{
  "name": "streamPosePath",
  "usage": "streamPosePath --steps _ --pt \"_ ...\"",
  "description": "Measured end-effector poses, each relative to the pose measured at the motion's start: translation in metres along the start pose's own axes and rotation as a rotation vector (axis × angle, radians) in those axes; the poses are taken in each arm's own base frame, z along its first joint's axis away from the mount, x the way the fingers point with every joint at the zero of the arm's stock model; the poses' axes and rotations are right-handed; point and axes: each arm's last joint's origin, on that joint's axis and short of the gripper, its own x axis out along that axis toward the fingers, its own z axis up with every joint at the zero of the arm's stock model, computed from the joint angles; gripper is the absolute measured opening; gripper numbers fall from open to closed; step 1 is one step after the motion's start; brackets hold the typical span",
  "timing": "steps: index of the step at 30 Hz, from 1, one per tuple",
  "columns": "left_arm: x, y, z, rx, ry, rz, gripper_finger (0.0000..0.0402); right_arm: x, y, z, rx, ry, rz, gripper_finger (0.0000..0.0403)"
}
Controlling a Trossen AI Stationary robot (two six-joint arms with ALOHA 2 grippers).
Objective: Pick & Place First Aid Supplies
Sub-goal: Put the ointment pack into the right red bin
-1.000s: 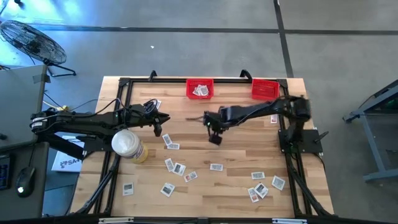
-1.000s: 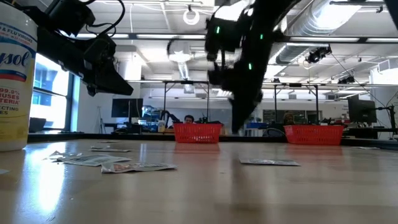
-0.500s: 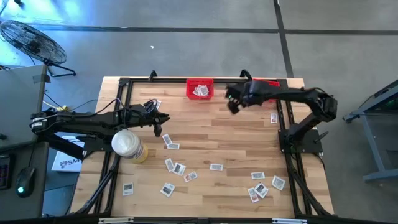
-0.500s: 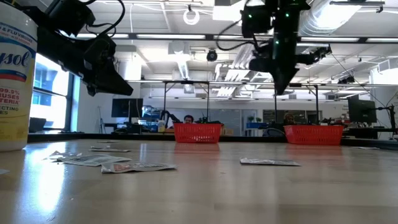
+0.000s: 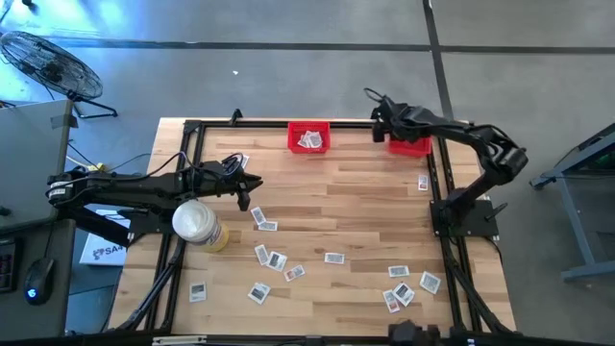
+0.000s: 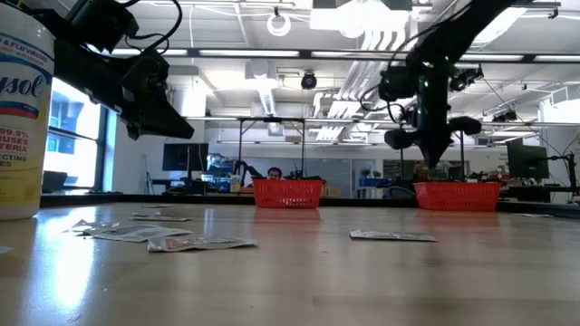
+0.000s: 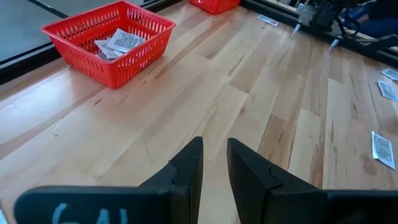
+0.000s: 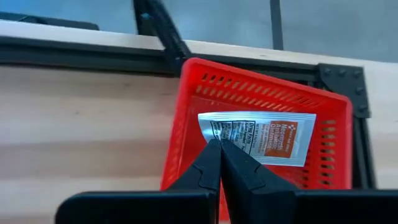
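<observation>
The right arm is stretched toward the far right of the counter (image 5: 365, 202), its right gripper (image 8: 219, 163) raised above the surface with the fingers pinched shut on a white packet (image 8: 261, 138). The left arm is extended across the near left side, the left gripper (image 7: 214, 163) held well above the surface, its fingers slightly parted around nothing.
</observation>
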Motion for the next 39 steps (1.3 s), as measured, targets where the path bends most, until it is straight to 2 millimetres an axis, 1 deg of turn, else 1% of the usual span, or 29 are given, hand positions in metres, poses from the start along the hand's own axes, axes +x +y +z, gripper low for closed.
streamPosePath --steps 2,5,10,13,16,19,21,24,27,30,33,36,39 --pt "0.0 0.0 0.0 0.0 0.0 0.0 0.0071 0.012 -0.004 -0.003 0.019 0.002 0.026 0.0" --pt "0.0 0.0 0.0 0.0 0.0 0.0 0.0071 0.026 -0.01 -0.012 0.056 0.026 0.055 0.0" --pt "0.0 0.0 0.0 0.0 0.0 0.0 0.0071 0.043 -0.017 -0.028 0.073 0.06 0.08 0.0013" --pt "0.0 0.0 0.0 0.0 0.0 0.0 0.0071 0.049 -0.021 -0.034 0.072 0.056 0.072 0.003" --pt "0.0 0.0 0.0 0.0 0.0 0.0 0.0071 0.047 -0.019 -0.031 0.045 0.05 0.075 0.0054" --pt "0.0 0.0 0.0 0.0 0.0 0.0 0.0071 0.037 -0.017 -0.022 0.005 0.058 0.065 0.0079" --pt "0.0 0.0 0.0 0.0 0.0 0.0 0.0071 0.026 -0.016 -0.011 -0.021 0.065 0.059 0.0091" --pt "0.0 0.0 0.0 0.0 0.0 0.0 0.0071 0.0 -0.015 0.002 -0.069 0.08 0.043 0.0103" --pt "0.0 0.0 0.0 0.0 0.0 0.0 0.0071 -0.029 -0.016 0.001 -0.123 0.145 0.031 0.0105" --pt "0.0 0.0 0.0 0.0 0.0 0.0 0.0071 -0.056 -0.019 -0.013 -0.113 0.209 0.055 0.0104" --pt "0.0 0.0 0.0 0.0 0.0 0.0 0.0071 -0.07 -0.025 -0.038 -0.055 0.2 0.099 0.0098" --pt "0.0 0.0 0.0 0.0 0.0 0.0 0.0071 -0.074 -0.033 -0.068 0.006 0.195 0.123 0.0092" --pt "0.0 0.0 0.0 0.0 0.0 0.0 0.0071 -0.068 -0.039 -0.095 0.008 0.212 0.122 0.0091"
